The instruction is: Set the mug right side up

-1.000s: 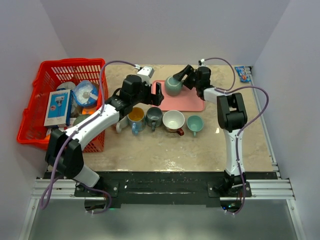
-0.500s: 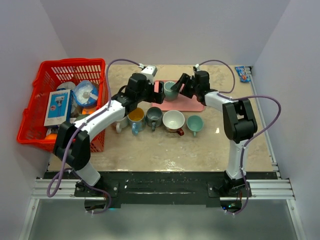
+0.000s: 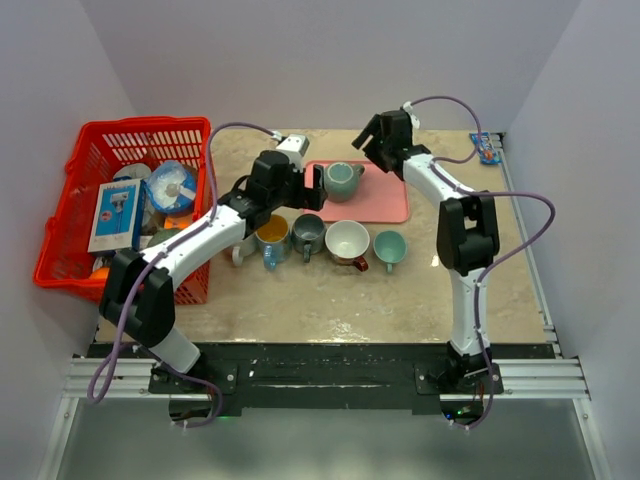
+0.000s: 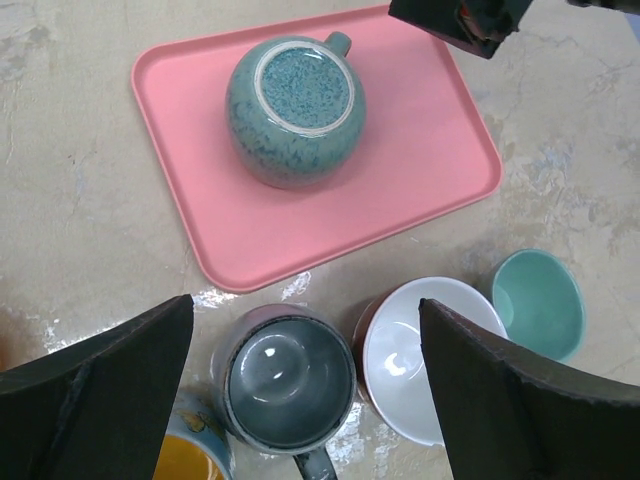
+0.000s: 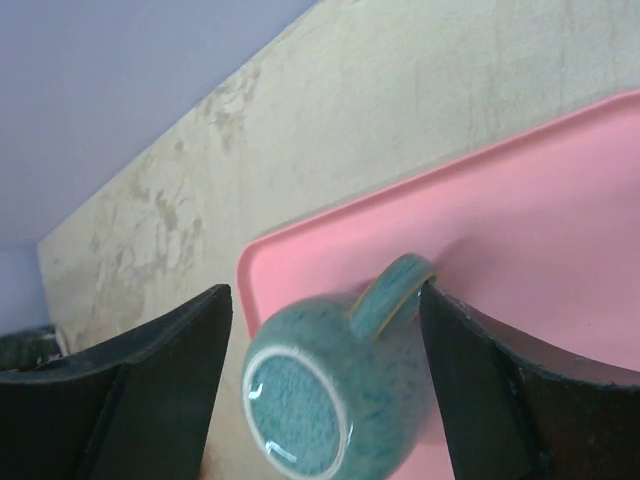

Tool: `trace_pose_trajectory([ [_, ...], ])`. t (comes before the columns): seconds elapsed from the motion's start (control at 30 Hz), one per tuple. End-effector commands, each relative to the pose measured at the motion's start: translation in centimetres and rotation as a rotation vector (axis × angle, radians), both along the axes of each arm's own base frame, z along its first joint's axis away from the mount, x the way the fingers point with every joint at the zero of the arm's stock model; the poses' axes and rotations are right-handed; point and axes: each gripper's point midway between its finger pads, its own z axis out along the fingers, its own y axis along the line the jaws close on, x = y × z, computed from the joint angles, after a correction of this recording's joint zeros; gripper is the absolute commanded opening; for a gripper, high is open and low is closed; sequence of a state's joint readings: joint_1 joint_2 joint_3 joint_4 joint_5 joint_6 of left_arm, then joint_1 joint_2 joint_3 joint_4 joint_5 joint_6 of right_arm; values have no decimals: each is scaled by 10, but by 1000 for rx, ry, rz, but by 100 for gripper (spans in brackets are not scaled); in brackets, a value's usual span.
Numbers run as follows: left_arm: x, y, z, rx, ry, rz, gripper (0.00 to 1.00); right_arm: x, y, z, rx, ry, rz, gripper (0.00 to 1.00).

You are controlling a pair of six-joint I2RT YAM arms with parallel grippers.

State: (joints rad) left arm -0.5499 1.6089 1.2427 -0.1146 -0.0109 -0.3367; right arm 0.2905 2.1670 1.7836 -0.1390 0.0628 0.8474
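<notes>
A speckled green mug [image 3: 342, 180] stands upside down, base up, on the pink tray [image 3: 385, 205]. It shows in the left wrist view [image 4: 295, 95] and in the right wrist view [image 5: 335, 400], with its handle [image 5: 390, 295] toward the right gripper. My left gripper [image 3: 318, 186] is open and empty, just left of the mug, apart from it. In its own view the left gripper [image 4: 305, 310] hangs over the tray's near edge. My right gripper [image 3: 372, 145] is open and empty, raised behind the mug to its right. In its own view the right gripper [image 5: 325, 290] is apart from the mug.
A row of upright cups stands in front of the tray: a yellow-lined mug [image 3: 271, 232], a grey mug [image 4: 288, 380], a white cup [image 4: 430, 355] and a teal cup [image 4: 538, 300]. A red basket [image 3: 60, 260] of goods fills the left side.
My right gripper held the green mug over the tray, set it down base up, let go and drew back toward the far edge. My left gripper shifted slightly.
</notes>
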Motion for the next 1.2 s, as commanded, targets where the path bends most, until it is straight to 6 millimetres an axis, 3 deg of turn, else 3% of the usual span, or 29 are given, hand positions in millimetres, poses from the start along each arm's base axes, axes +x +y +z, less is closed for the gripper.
trace_pose_trajectory([
  [0.0,0,8,32,-58,-71,43,98,1,-13,-21,-60,136,-145,77],
  [0.37,-2,15,27,-36,-66,57,98,-4,2,-39,-47,189,-179,74],
  [0.5,-4,16,28,-33,-67,58,98,-2,7,-48,-55,214,-189,65],
  [0.93,-13,25,27,-19,-72,71,98,-1,8,-72,-57,268,-230,59],
  [1.03,-15,26,27,-19,-74,71,98,-2,7,-79,-67,290,-238,52],
  [1.17,-17,29,27,-11,-77,74,98,-3,8,-82,-69,298,-237,34],
])
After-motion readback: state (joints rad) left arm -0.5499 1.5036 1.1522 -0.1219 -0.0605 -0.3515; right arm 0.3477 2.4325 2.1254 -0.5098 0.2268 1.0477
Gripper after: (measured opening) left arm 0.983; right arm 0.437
